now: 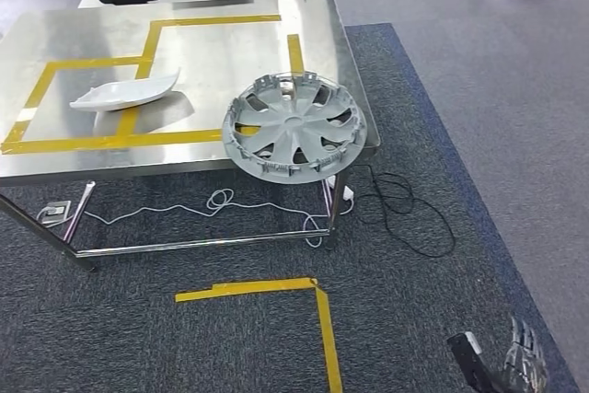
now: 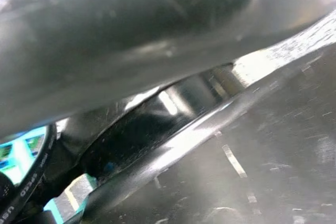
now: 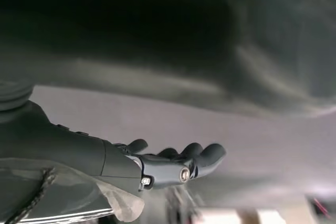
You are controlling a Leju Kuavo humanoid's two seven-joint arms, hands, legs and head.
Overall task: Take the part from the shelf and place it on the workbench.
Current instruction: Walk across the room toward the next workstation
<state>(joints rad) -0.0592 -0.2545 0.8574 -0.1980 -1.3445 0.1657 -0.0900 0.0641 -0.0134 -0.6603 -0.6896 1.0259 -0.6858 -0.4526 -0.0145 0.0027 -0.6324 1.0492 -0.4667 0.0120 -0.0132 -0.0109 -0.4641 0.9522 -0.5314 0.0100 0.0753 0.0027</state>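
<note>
On the tabletop (image 1: 208, 52), the silver hubcap (image 1: 294, 126) lies flat, overhanging the near right corner. The right robot hand (image 1: 522, 361) hangs low and well apart, fingers loosely spread, holding nothing. The left I cannot tell.

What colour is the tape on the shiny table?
Yellow tape, seen best in the head view.

Silver spoked wheel cover (image 1: 294, 127) lying flat, overhanging steel workbench (image 1: 83, 34) front right corner
</note>
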